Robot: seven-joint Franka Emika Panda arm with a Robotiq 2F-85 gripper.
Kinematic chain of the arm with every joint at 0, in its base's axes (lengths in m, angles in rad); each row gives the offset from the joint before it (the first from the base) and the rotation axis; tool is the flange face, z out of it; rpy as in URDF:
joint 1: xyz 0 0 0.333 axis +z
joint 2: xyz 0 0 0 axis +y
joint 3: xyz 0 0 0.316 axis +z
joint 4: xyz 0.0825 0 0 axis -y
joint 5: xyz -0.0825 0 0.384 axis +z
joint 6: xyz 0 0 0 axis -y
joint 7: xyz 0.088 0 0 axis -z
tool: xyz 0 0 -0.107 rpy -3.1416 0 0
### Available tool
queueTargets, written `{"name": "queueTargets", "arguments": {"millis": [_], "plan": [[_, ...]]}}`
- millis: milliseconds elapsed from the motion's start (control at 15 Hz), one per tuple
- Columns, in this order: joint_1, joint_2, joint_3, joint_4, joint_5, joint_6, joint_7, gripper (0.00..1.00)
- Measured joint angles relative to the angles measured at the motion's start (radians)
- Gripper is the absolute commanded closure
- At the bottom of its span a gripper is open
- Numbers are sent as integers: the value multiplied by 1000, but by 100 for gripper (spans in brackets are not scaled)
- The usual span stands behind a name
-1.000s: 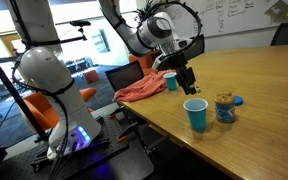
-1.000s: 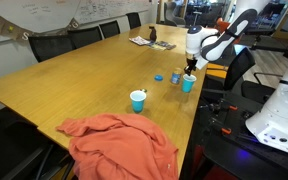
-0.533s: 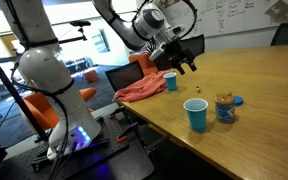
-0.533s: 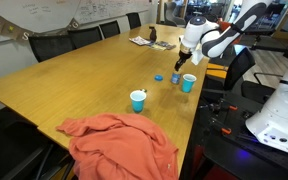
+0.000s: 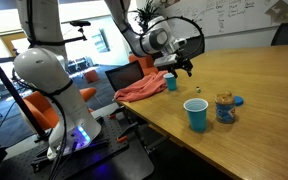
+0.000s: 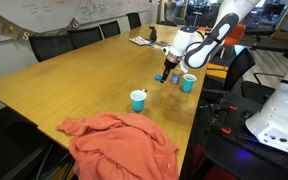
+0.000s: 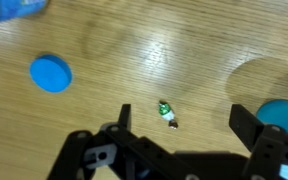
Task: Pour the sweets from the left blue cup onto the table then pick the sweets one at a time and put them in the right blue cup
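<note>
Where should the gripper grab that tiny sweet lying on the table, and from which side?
Pinch the sweet across its short width, coming straight down from above. It is tiny and lies flat on the table, so there is no side to get under; the open gripper probably has to close right at the wood.

The place is recognised as an office meeting room fitted out for robot work. A long wooden table [image 6: 74,80] is shown in both exterior views, with black office chairs [image 6: 49,45] drawn up along its far edge. A whiteboard [image 5: 224,15] covered in handwriting is mounted on the wall, and a second written-on wall panel [image 6: 44,14] is seen behind the chairs. Orange seats [image 5: 36,108] are glimpsed beyond the table's edge, where a white robot arm [image 5: 46,72] is set up on a stand.
</note>
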State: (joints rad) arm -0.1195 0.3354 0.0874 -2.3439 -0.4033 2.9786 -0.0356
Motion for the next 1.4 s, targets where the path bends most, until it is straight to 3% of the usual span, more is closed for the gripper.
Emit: {"name": "queueTargets", "arguments": {"millis": [133,267,400,667,800,1133,1400], "plan": [[-141,83,165,71,51,-23,-153,0],[-248,141,274,149,88,-100,-295,0],[-287,162,309,198,98,-154,-351,0],[-290,165,318,206,98,-163,-355,0],[-242,165,274,208,138,-157,-373,0],[-27,219,39,287,105,-149,-373,0],[42,316,-12,390,73,-149,-375,0]]}}
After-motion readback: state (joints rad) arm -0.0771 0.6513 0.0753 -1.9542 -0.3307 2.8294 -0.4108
